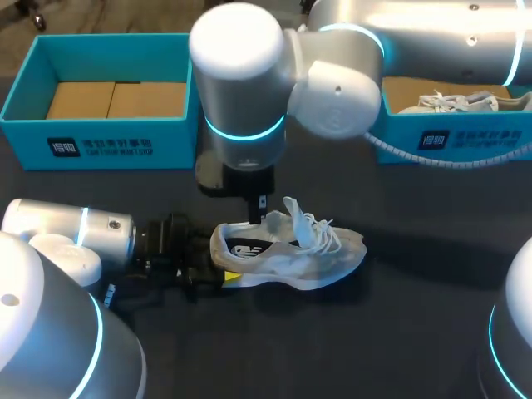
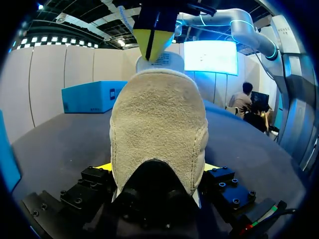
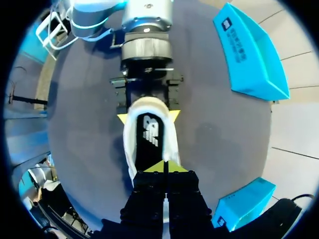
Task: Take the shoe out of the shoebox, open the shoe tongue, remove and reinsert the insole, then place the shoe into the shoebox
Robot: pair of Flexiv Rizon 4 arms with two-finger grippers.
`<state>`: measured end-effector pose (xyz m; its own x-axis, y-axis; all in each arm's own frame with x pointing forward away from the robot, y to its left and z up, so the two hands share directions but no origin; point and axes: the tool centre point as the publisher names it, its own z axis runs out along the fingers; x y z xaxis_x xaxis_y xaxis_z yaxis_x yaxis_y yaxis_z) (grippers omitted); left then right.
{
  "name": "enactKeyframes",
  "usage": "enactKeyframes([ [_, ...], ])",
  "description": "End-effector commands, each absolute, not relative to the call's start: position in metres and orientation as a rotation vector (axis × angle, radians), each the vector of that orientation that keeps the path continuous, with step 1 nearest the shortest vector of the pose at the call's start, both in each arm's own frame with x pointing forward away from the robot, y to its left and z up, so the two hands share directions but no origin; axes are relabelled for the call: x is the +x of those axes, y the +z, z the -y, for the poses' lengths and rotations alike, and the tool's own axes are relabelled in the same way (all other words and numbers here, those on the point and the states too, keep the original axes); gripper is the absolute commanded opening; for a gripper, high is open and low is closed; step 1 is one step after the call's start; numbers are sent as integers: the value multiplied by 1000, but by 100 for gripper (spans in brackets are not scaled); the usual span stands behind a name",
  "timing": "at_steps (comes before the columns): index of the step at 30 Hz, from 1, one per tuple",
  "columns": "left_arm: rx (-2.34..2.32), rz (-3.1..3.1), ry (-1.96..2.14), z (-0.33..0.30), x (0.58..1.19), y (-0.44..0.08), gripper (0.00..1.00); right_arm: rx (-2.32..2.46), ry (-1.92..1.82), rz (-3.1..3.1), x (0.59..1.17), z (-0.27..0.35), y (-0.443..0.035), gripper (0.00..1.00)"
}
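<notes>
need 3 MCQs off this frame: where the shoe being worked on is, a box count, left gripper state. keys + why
1. Where is the shoe that is being handled?
A. inside a box
B. on top of a closed lid
C. on the table, outside the boxes

2. How many blue shoeboxes stand on the table?
A. one
B. two
C. three

3. The left gripper is:
A. shut on the shoe's heel
B. open, clear of the shoe
C. out of view

Key:
1 C: the head view shows it lying on the dark tabletop in front of the boxes.
2 B: there is a left shoebox and a right shoebox.
3 A: its yellow tips press the heel from both sides.
</notes>
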<state>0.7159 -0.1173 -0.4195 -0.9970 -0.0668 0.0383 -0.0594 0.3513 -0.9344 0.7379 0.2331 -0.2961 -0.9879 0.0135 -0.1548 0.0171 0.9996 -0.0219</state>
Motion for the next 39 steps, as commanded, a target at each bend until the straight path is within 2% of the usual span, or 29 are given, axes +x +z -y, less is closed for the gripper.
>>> enactKeyframes([
  [1,-121,-2578,-1779,117,716,-420,0,20,4,-3024,737,-235,-320,0],
  [27,-121,-2578,-1779,117,716,-420,0,35,-89,-3141,734,-203,-368,0],
  [29,-121,-2578,-1779,117,716,-420,0,26,-89,-3137,738,-204,-370,10],
  [33,-121,-2578,-1779,117,716,-420,0,17,-78,-3127,744,-207,-372,15],
  [37,-121,-2578,-1779,117,716,-420,0,2,-76,-3114,747,-209,-373,25],
  [39,-121,-2578,-1779,117,716,-420,0,-7,-66,-3114,748,-211,-377,25],
])
